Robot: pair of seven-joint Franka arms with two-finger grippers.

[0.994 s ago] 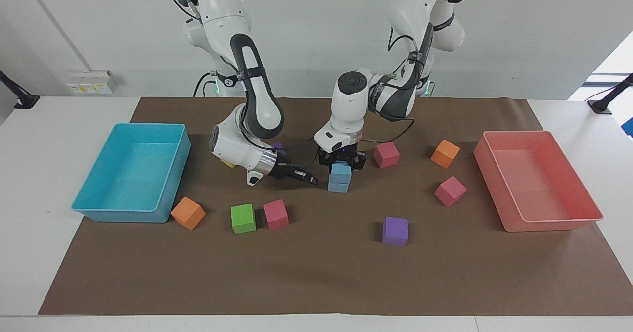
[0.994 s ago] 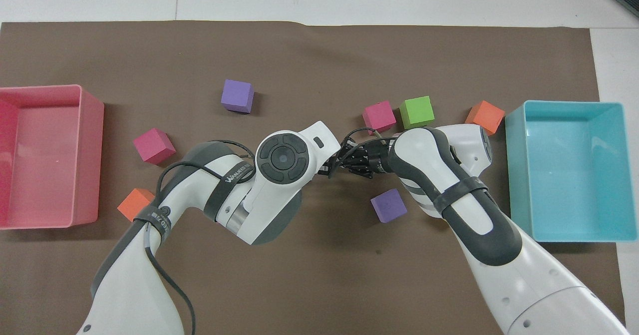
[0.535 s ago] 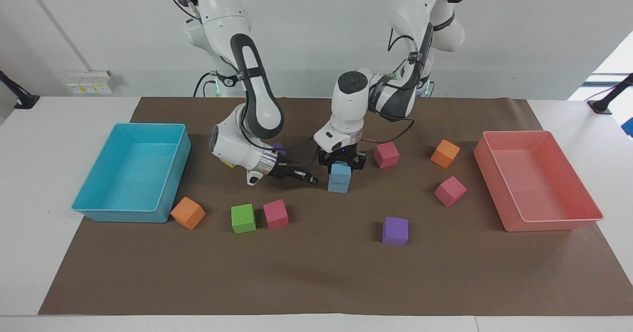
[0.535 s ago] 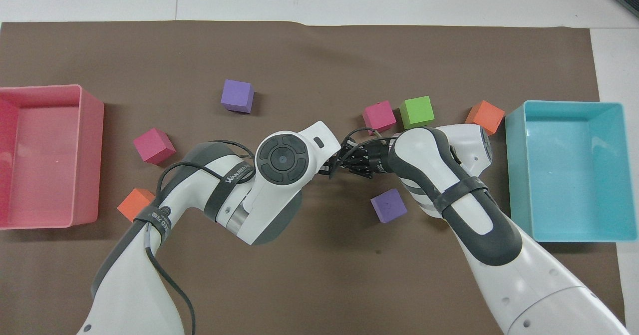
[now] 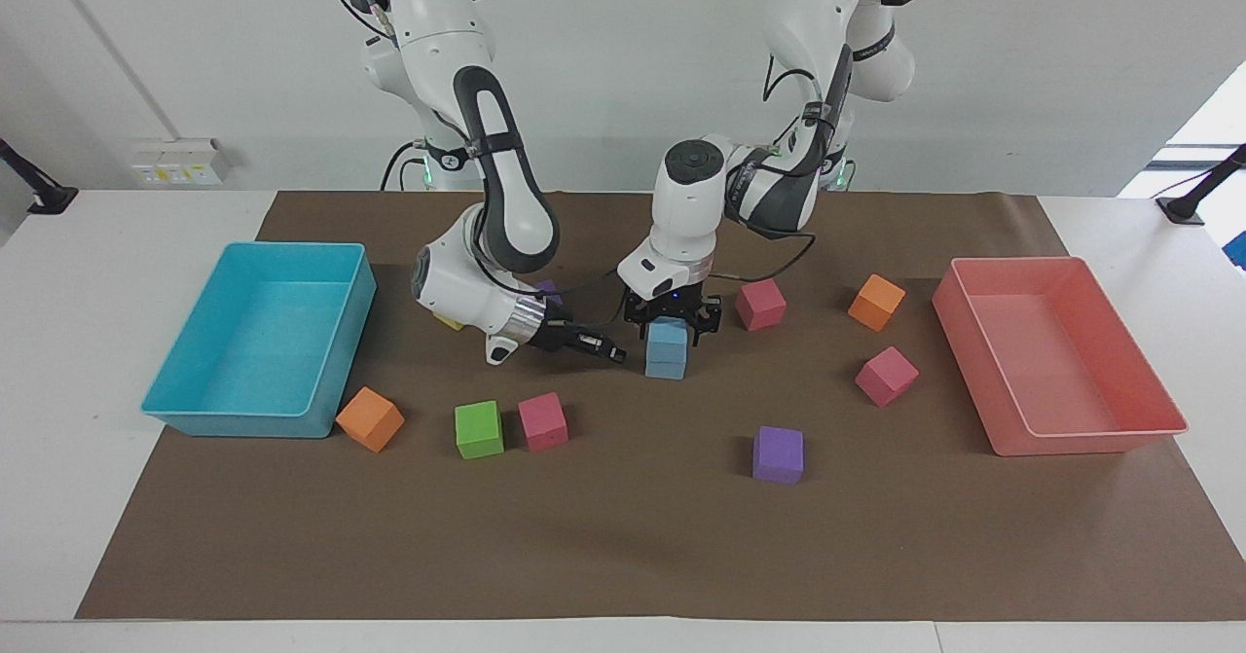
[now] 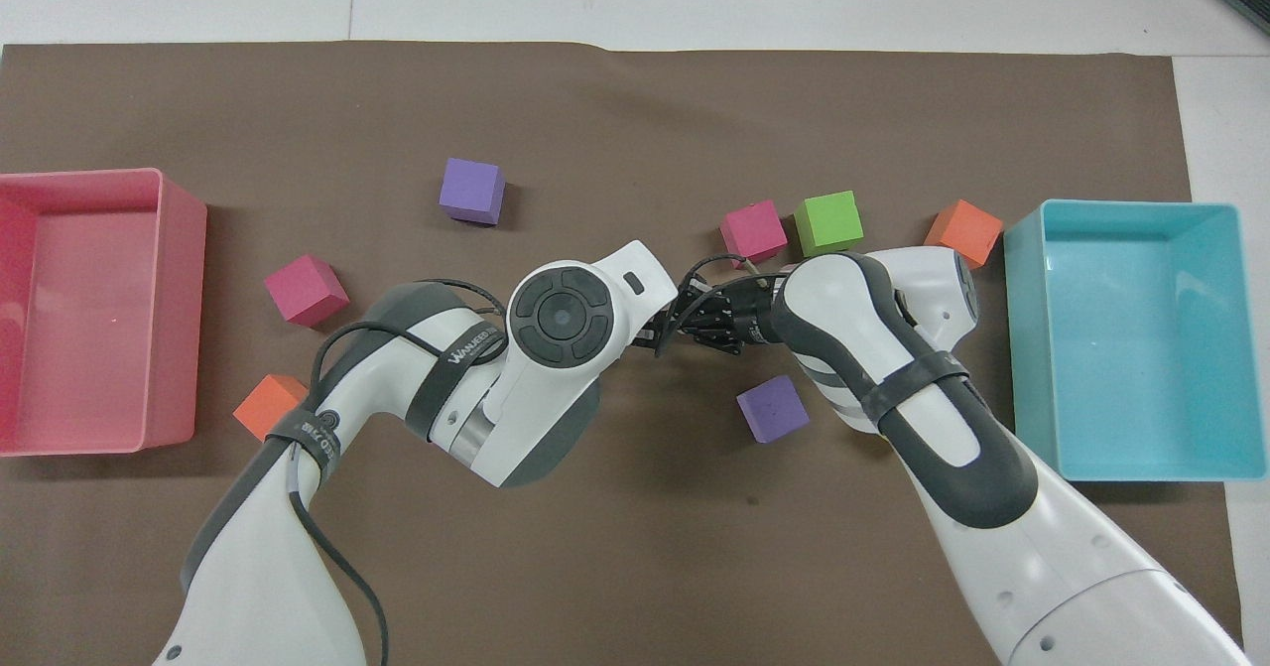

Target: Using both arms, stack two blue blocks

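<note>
Slightly higher now than a second ago, the left gripper (image 5: 668,322) sits over the two blue blocks (image 5: 667,350), stacked mid-table, jaws spread around the top cube. Right gripper (image 5: 596,345) hovers just beside the stack toward the right arm's end, jaws pressed together.

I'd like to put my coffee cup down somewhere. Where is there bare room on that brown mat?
The widest bare patch is the mat's strip farthest from the robots, past the purple cube and green cube. Another lies between that purple cube and the pink tray. It is crowded mid-mat, where the left tool sits over the stacked blue blocks beside the right tool.
</note>
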